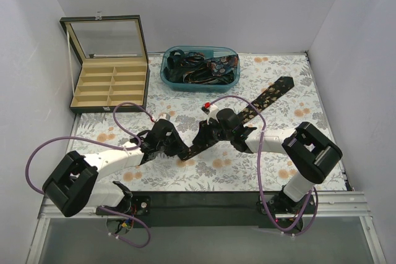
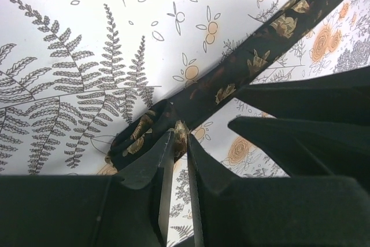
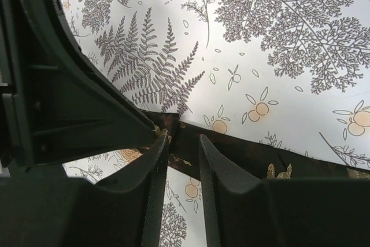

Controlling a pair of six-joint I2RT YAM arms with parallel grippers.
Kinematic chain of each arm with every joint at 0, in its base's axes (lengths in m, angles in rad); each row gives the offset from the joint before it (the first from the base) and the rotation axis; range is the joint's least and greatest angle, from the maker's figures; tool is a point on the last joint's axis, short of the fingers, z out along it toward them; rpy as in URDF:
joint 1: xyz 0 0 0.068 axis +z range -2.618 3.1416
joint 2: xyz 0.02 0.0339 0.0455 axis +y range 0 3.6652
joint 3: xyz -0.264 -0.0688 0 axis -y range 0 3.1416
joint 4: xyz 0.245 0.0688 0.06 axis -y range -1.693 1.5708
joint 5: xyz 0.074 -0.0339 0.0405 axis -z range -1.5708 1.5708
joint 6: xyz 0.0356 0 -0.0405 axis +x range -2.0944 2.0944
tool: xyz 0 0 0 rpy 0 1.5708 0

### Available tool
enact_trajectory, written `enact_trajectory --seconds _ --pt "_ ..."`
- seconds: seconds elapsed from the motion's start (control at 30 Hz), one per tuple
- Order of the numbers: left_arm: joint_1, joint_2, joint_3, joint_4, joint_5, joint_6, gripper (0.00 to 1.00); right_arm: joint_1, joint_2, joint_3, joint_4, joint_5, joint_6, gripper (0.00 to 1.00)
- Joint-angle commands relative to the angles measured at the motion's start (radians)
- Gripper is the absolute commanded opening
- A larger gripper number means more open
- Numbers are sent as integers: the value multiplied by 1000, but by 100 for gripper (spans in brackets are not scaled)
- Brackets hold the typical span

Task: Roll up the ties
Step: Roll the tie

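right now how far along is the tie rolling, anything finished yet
Done: nothing yet; the compartment box holds no rolls. In hand: one tie lies stretched diagonally on the tablecloth, only its near end looks folded over, pinched by the left end effector; the right end effector sits at that end, grip unclear. Left: nearly all of this tie's length, plus more ties in the blue bin.

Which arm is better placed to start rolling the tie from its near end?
Left, probably. The left tool is pinched on the curled near end of the tie, where a roll would begin. The right tool straddles the flat strip just beside it, jaws apart, better suited to steadying.
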Motion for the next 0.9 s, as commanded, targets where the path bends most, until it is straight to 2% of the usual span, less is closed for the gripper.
enact_trajectory --seconds 0.0,0.43,0.87 --pt "3 14 -33 90 12 -41 16 -1 -23 -11 37 -24 13 31" --pt "3 18 -71 153 -8 -91 10 -1 95 24 53 -162 30 33" --pt "3 49 -76 157 15 -100 2 -5 107 32 68 -162 44 31"
